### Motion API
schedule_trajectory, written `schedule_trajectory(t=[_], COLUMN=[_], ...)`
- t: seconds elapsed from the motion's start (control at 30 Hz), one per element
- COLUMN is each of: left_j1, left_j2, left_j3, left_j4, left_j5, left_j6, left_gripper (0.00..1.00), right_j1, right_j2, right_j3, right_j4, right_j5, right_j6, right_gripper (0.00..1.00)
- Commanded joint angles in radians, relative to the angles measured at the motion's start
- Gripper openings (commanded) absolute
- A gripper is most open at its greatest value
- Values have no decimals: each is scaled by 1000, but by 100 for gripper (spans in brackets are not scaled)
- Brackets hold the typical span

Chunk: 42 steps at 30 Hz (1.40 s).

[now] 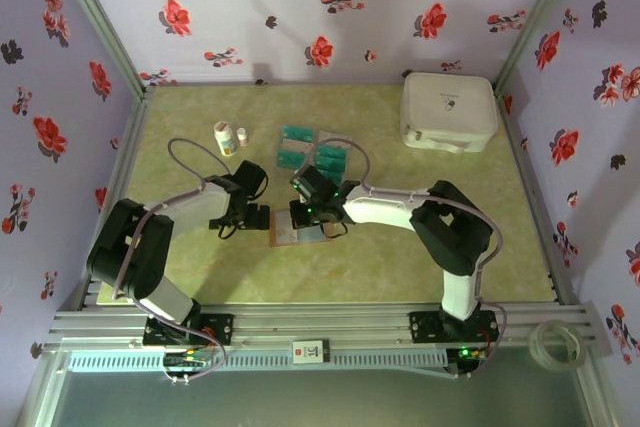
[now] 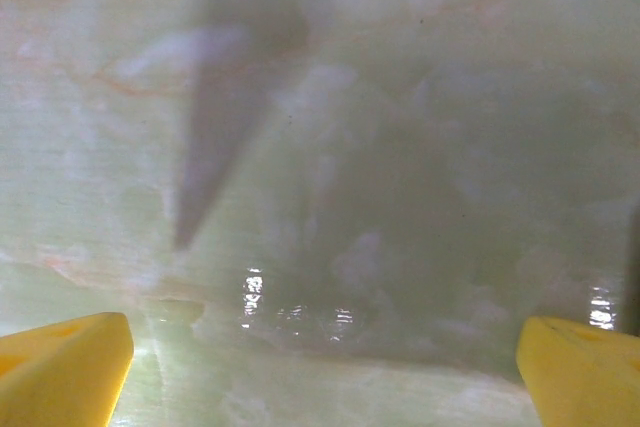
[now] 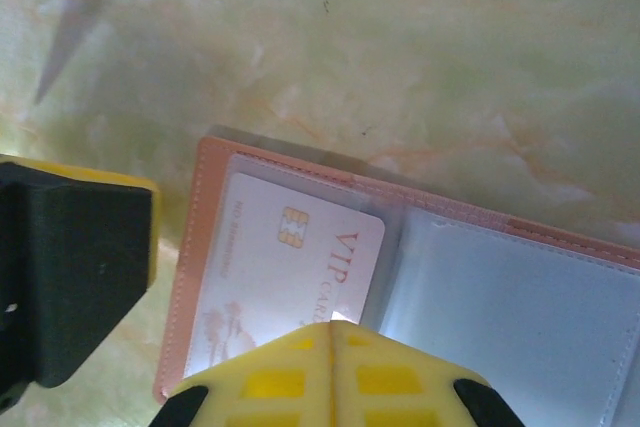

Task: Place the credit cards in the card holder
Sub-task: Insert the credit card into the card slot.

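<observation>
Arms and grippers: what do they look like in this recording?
The left arm and right arm have white links between bulky black joints, each with a looping grey cable. The left gripper has yellow wedge fingers; the right gripper has yellow fingers with square recesses and black patches lower down.

From above the light is soft and even, falling from overhead; the table (image 1: 400, 267) is bright, shadows faint; the left wrist view is hazy and out of focus, with a dark wedge of shadow at upper left, white glints at lower centre, and blurred yellow fingertips (image 2: 60, 372) in the lower corners; the right wrist view is sharper, print on the card (image 3: 290, 267) readable, a pale sheen on the clear sleeve (image 3: 520, 297) at right.
</observation>
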Motion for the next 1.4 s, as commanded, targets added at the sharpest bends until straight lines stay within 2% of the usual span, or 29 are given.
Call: schedule_trajectory(t=[0.0,0.73,1.0,1.2,1.37], left_j1=[10,11,10,10,18], left_j2=[27,35,32,16,-31], left_j3=[-10,-15,-10,7,26], left_j4=[15,21,24,5,-33], left_j5=[-5,3,7,6,-14], left_j6=[1,2,1,11,23], left_gripper=[100,100,100,100,100], right_j1=[8,9,13,6,-37], right_j2=[28,98,71,-28,-109], right_j3=[36,73,85,95,36], right_j4=[-2,5,-2,-44,-60], right_j5=[-7,-43,-55,-34,-22], right_j6=[2,11,9,-16,-37], right_gripper=[6,5,6,13,20])
